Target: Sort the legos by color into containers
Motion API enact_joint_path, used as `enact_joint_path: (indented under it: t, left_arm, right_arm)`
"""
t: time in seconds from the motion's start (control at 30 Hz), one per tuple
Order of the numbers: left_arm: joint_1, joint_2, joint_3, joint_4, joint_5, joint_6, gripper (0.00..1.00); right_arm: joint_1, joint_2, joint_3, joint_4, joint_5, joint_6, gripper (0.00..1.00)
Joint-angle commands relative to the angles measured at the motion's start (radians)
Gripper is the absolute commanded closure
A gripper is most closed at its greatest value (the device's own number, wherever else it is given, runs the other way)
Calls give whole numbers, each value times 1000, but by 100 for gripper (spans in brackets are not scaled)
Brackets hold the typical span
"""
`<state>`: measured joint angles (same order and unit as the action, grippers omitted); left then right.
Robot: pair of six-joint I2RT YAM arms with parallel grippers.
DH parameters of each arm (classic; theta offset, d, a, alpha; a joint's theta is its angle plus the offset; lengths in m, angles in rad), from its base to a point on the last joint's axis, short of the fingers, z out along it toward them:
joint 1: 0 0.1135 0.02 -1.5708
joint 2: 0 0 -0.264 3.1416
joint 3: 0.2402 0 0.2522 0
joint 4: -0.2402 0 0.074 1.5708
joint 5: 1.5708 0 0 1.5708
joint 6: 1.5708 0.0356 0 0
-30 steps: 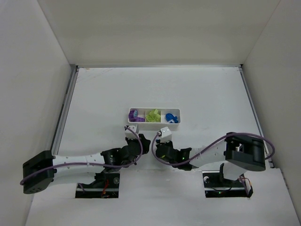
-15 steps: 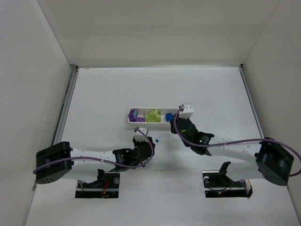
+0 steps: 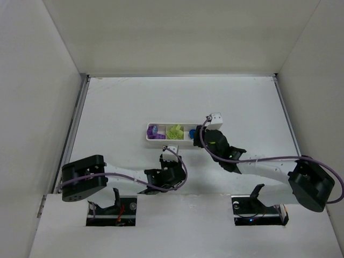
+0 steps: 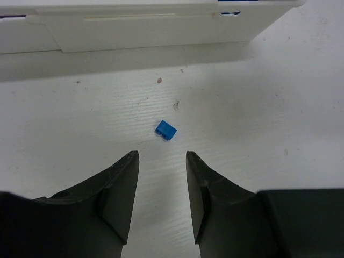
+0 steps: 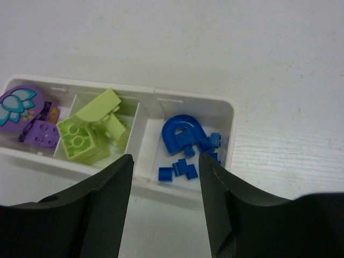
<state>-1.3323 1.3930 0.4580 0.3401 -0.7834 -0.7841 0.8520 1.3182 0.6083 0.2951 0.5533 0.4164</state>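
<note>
White bench [image 3: 134,102]: blue lego [image 4: 166,130] framed by parted left pincer [image 4: 161,158] for pickup; right pincer [image 5: 165,161] parted, seemingly empty, above tray [image 5: 231,124].

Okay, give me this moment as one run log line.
left gripper: open, facing loose blue brick on table | right gripper: open, above blue compartment of tray | brick not yet grasped

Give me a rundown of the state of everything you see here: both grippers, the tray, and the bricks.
Left gripper: open, empty.
Right gripper: open, empty.
Loose blue brick: lying on the table, outside the tray.
Tray contents: purple pieces, lime pieces and blue pieces sorted, one colour per compartment.
</note>
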Motion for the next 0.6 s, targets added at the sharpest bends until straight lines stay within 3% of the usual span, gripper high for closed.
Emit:
enact_joint_path:
  t: [0.0,0.3,0.57]
  left_arm:
    - [-9,52,56,4,-77,-56,62]
    - [2,216,131,19,-68,-75,64]
    - [28,267,157,8,-73,-69,67]
  right_arm:
    - [37,-72,-67,73,37,11,42]
    - [68,-234,-237,104,62,76,42]
    - [69,-283,-277,105,77,93,43]
